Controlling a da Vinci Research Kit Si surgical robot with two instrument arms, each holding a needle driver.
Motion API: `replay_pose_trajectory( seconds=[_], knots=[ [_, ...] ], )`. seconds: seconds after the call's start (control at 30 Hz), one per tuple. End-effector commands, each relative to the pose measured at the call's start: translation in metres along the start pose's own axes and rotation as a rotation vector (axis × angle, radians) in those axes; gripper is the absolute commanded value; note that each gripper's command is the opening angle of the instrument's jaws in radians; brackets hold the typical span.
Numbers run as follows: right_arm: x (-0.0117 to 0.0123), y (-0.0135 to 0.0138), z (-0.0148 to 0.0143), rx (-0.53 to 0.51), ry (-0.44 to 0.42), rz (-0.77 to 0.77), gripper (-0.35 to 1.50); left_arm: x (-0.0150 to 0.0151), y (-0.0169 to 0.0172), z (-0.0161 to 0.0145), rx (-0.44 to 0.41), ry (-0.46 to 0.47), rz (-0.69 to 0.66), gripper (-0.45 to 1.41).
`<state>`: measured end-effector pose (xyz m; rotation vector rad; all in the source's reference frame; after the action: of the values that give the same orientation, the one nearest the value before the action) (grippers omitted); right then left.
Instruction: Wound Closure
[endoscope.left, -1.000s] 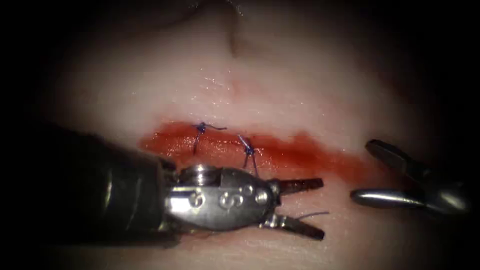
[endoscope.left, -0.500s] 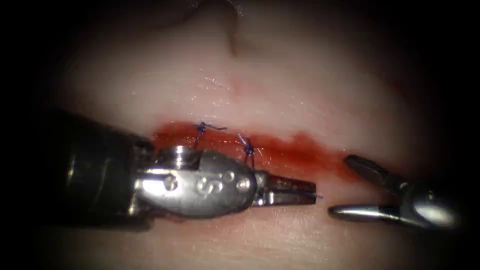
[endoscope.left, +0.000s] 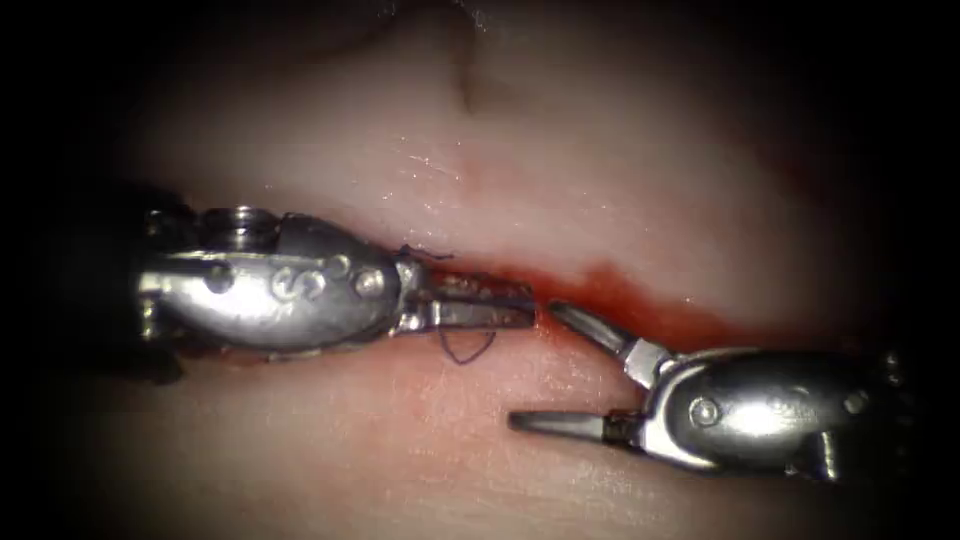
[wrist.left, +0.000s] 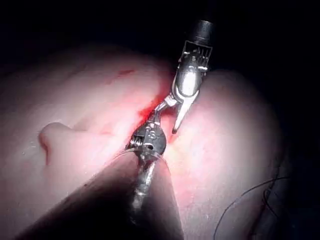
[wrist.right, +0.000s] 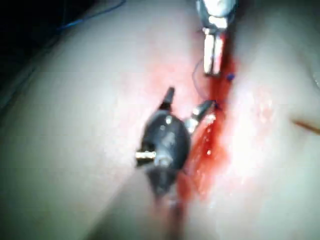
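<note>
Endoscope: above and in front of the cut (endoscope.left: 640, 305), close. Left wrist view: looks down its shaft past the left tool (wrist.left: 151, 131) toward the right tool (wrist.left: 182, 102). Right wrist view: faces forward along its own shaft. All share both tools' tips at the cut.

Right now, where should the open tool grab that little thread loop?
Probably its bottom curve, from the endoscope view's right: the thread loop hangs free below the left tool, which holds it, and the empty right tool opens toward it.
</note>
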<state>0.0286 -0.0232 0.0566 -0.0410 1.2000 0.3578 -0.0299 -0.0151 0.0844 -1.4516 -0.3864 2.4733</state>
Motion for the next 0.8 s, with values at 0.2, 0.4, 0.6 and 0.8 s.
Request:
replay_pose_trajectory(
  seconds=[0.2,0.4,0.6,0.8],
  knots=[
    [0.0004,-0.0002,0.0022,-0.042,0.000,-0.044,1.31,-0.0011,-0.0005,-0.0003,0.005,-0.001,-0.006,-0.45],
    [0.0004,-0.0009,0.0041,-0.056,-0.008,-0.083,1.33,-0.0004,-0.0008,-0.0007,0.021,0.032,-0.021,-0.45],
    [0.0006,-0.0009,0.0063,-0.076,-0.020,-0.117,1.33,0.0003,-0.0002,-0.0002,0.034,0.041,-0.029,-0.45],
    [0.0009,-0.0004,0.0074,-0.084,-0.027,-0.124,1.33,0.0006,0.0002,0.0002,0.041,0.039,-0.032,-0.45]
  ],
)
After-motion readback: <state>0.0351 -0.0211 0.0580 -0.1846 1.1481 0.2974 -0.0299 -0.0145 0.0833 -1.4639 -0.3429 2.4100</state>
